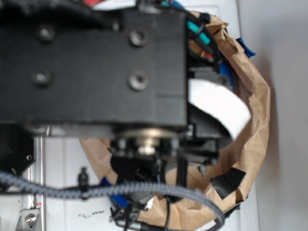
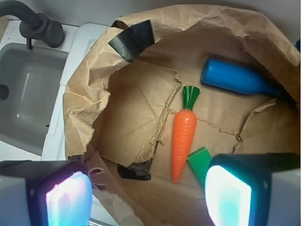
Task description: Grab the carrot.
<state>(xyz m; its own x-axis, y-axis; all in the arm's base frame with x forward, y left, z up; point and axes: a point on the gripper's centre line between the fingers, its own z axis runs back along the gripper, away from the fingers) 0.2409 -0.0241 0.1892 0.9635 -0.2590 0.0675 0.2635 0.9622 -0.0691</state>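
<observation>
My arm fills most of the exterior view, its black housing blurred and close to the lens, with cables trailing below it. My gripper (image 2: 148,195) hangs pointing down. In the wrist view, its 2 fingers (image 2: 61,197) sit at the bottom corners, spread wide apart with a clear gap between them. The pads glow pale and out of focus. Nothing is between them.

Glossy orange carrot (image 2: 183,141) lies flat, green stem up, tip pointing down.
</observation>
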